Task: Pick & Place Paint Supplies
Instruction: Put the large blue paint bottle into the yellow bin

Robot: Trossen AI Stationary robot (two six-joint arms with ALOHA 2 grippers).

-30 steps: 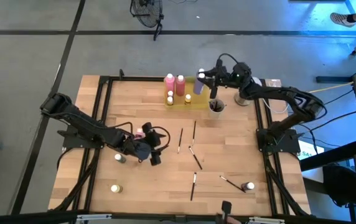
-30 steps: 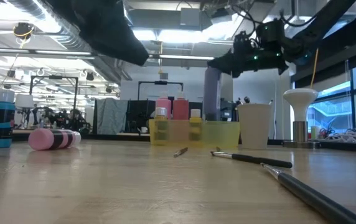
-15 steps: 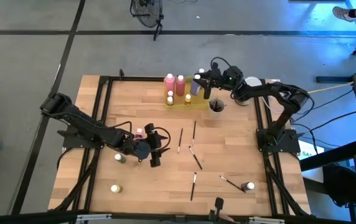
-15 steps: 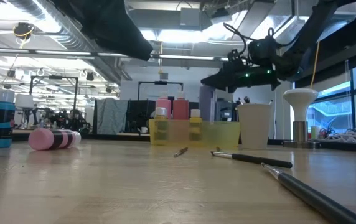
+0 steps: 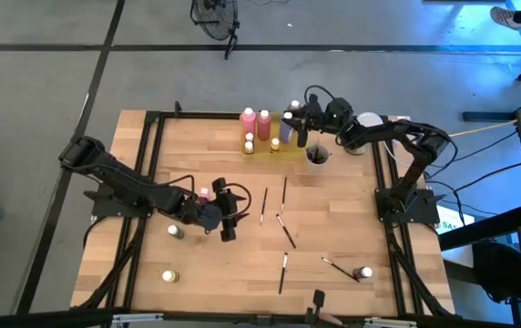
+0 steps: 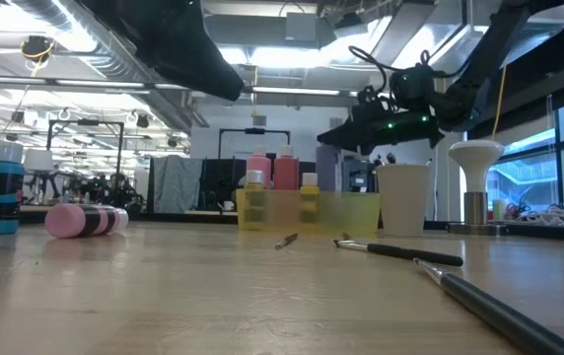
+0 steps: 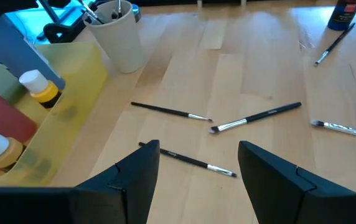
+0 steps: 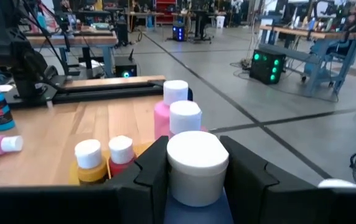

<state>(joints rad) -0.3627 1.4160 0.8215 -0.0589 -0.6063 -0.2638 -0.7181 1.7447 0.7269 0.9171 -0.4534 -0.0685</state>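
My right gripper [image 5: 293, 120] is over the yellow tray [image 5: 290, 148] at the far side of the table, shut on a purple bottle [image 6: 329, 170] with a white cap [image 8: 196, 155]. Two pink bottles [image 5: 256, 119] and small white-capped yellow ones [image 5: 250, 142] stand in the tray. My left gripper [image 7: 193, 180] hangs open at the table's left middle, touching nothing. A pink bottle [image 5: 204, 194] lies on its side next to it. Several dark brushes [image 5: 284, 196] lie flat on the wood beyond it. My right gripper pinches the purple bottle between its two fingers [image 8: 153, 167], on the white cap [image 8: 193, 210]. The fingers lie about level and come from the table's right. The bottle stands upright, its lower part behind the tray wall; whether it rests on the tray floor cannot be told.
A pale cup [image 5: 316, 157] holding brushes stands right of the tray. Small bottles stand at the near left [image 5: 168, 275], the left [image 5: 175, 231] and the near right [image 5: 362, 272]. A black frame [image 5: 148, 146] rims the table. A white lamp-like stand [image 6: 474, 177] is at the far right.
My right gripper has come down and a little toward the table's left, lowering the upright purple bottle from above the tray to inside its walls. Most of the drop came early in the second. The left arm has kept still.
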